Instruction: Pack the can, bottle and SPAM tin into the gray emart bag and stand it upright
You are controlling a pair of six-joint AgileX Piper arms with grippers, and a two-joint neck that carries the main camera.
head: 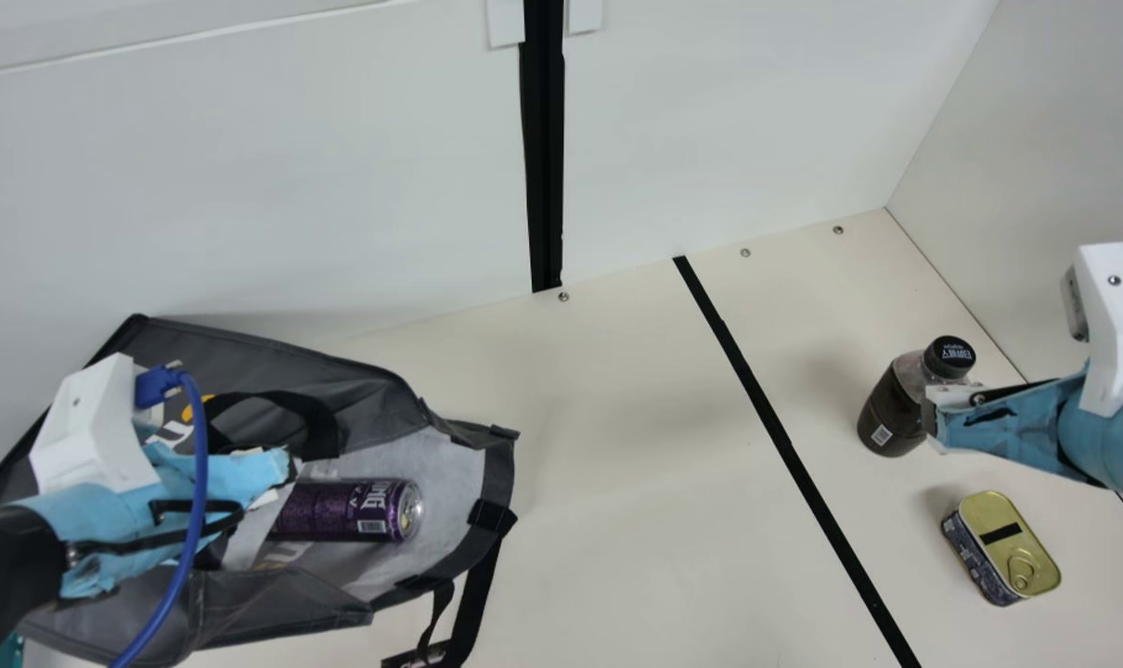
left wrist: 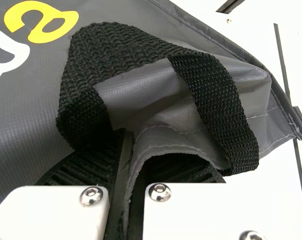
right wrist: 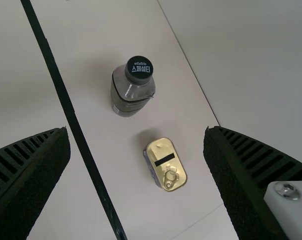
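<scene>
One down, two to go by the look of it: your can point(head: 343, 510) is lying on its side inside the gray emart bag point(head: 283, 360), near the mouth and just beyond your left gripper point(left wrist: 127, 172). That gripper is pinched on a fold of the bag's cloth, right beside the black handle point(left wrist: 215, 100), so I'd say it's your anchor keeping the mouth open.

Your right gripper point(right wrist: 137, 131) is spread wide with nothing between its fingers. The SPAM tin point(right wrist: 165, 162) and the bottle point(right wrist: 131, 92) are both on the table point(head: 617, 464) out ahead of it, bottle upright, tin flat with its pull-tab up. Looks to me like you're at the "grab the second item" step.

Can't tell which you're going for, but either way line up over it, drop down, close, then carry it across to the mouth beside your left gripper. Keep that left pinch meanwhile, or the mouth might sag. Standing the bag up comes last, imo.
</scene>
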